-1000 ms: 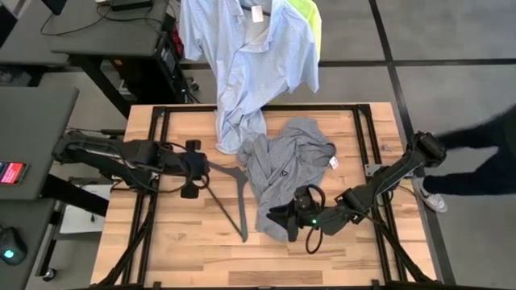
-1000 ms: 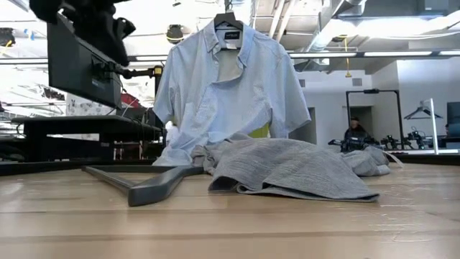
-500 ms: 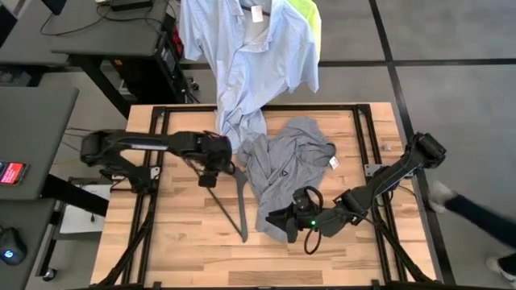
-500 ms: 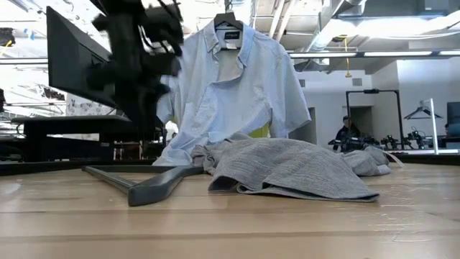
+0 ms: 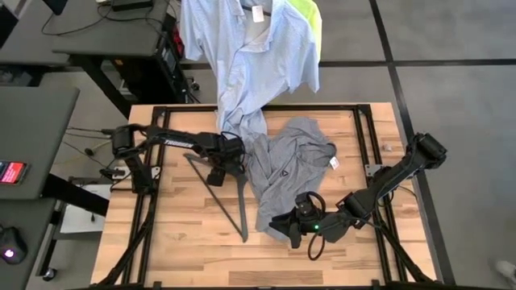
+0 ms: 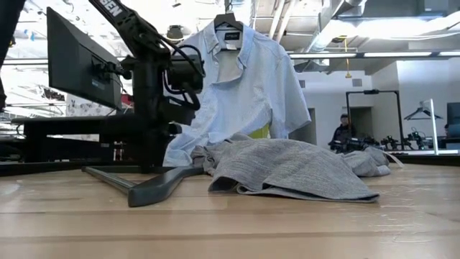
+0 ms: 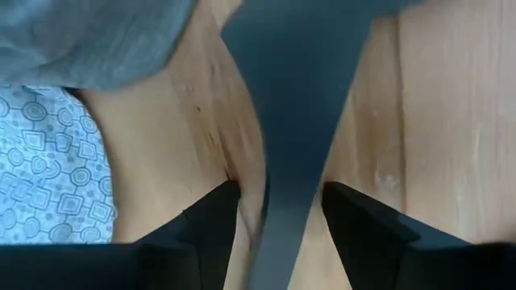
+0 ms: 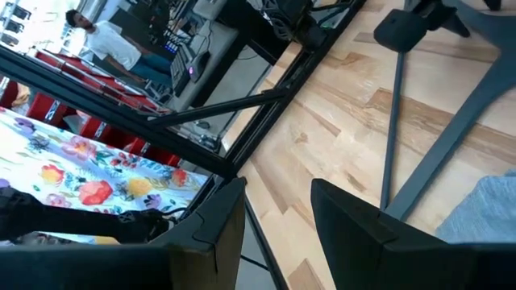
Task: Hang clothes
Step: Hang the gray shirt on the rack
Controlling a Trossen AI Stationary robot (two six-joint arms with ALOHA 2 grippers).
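On the wooden desk (image 5: 185,242), the biggest thing in play is the pale blue collared shirt (image 5: 250,56), already on a hanger behind the far edge, its tail draping onto the desk, with the neon-yellow T-shirt (image 5: 310,20) hung behind it. Next, the grey T-shirt (image 5: 286,165) lies crumpled mid-desk, not hung yet. Just left of it lies the dark grey hanger (image 5: 230,193), flat on the wood, its top end touching the grey fabric.

Change: a second ago the left arm was held high near the hanger, fingers together; it has since come down and the left gripper (image 5: 219,165) now sits low over the hanger's upper part, fingers apart and straddling the hanger bar in the left wrist view (image 7: 294,145), not yet clamped. Reads as set-up for grabbing the hanger.

The right gripper (image 5: 282,224) hovers well above the desk, clear of the grey T-shirt, shifted slightly nearer. In its wrist view the fingers (image 8: 205,234) stand part-way apart; they hold nothing.
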